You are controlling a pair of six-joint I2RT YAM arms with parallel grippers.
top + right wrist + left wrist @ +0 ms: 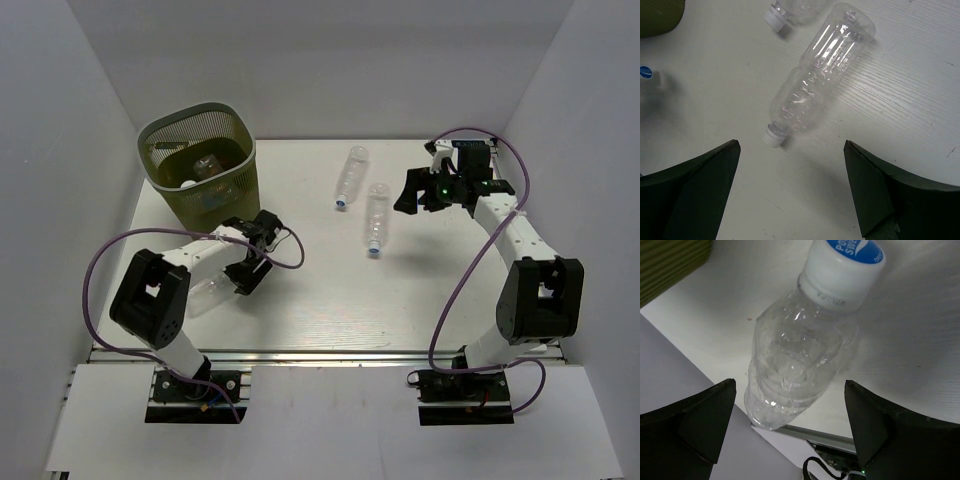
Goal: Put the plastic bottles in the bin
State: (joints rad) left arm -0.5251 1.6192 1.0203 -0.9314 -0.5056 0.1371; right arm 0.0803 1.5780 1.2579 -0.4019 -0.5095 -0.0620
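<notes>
Bottle (203,298) lies half hidden under left arm (195,255).

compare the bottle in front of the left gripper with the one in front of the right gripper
The left bottle, before the left gripper, is long but looks foreshortened; the right bottle, before the right gripper, is long and evenly ribbed. The left bottle lies by the table's near edge, the right bottle mid-table. Both are clear, capped, lying down and ungripped, both grippers open.
</notes>
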